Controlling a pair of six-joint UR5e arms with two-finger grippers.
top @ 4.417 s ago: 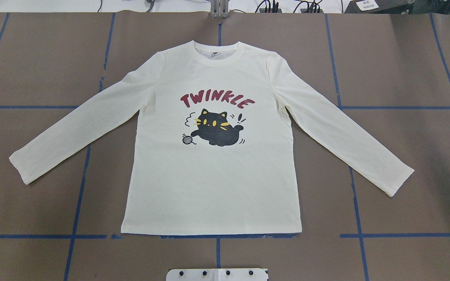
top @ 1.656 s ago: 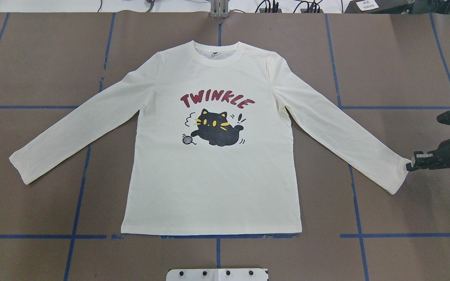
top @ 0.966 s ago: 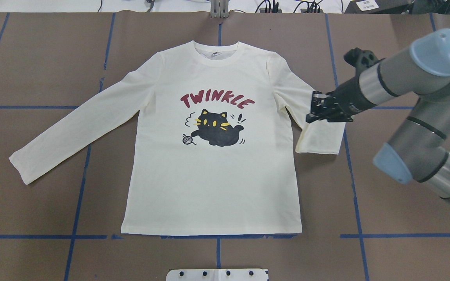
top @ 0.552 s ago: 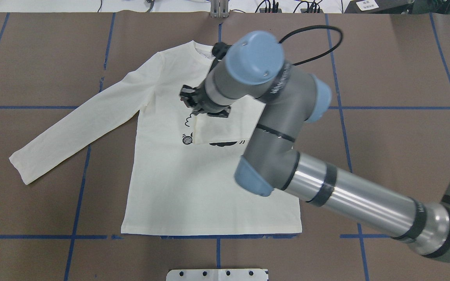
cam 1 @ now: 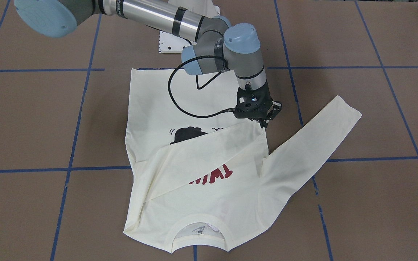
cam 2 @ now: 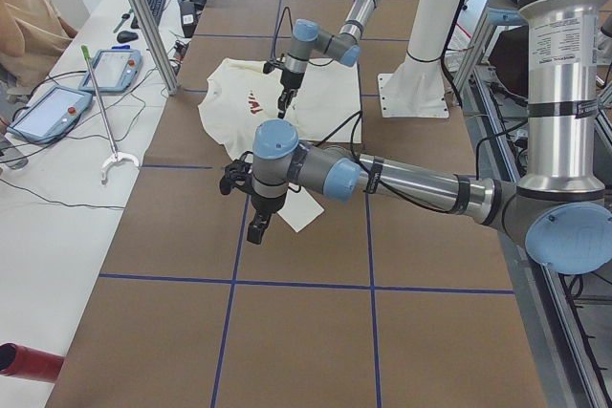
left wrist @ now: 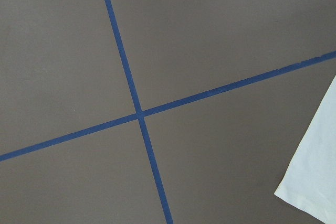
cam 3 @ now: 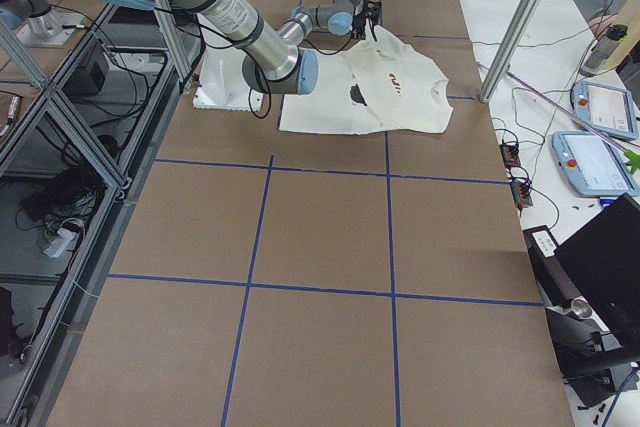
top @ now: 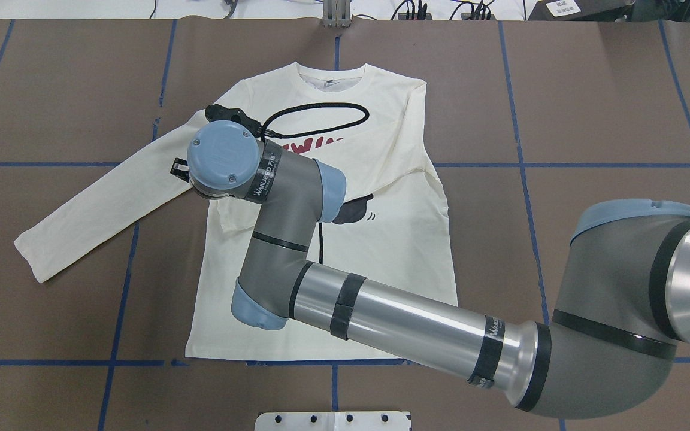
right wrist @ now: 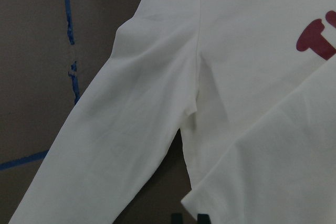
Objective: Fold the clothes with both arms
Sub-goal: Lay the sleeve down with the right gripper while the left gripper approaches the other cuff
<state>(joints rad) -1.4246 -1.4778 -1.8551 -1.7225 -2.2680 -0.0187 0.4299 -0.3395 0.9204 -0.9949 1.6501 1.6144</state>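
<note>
Since the earlier frame, the right arm [top: 393,317] has dragged one sleeve [cam 1: 209,148] fully across the T-shirt [cam 1: 151,105], which lies flat on the tabletop [cam 1: 31,119]. Judged light, limp, unslippery: grasp at the cuffs [cam 1: 347,108]. The right pincer [cam 1: 264,124] meets the folded sleeve's end; nearly closed, starting to open; left pincer [cam 2: 256,226] wide open, away from the sleeve.

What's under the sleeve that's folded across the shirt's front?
The folded sleeve lies over the chest print of the T-shirt. Part of the black cat and a few red letters show beside it; the rest of the print is covered.
</note>
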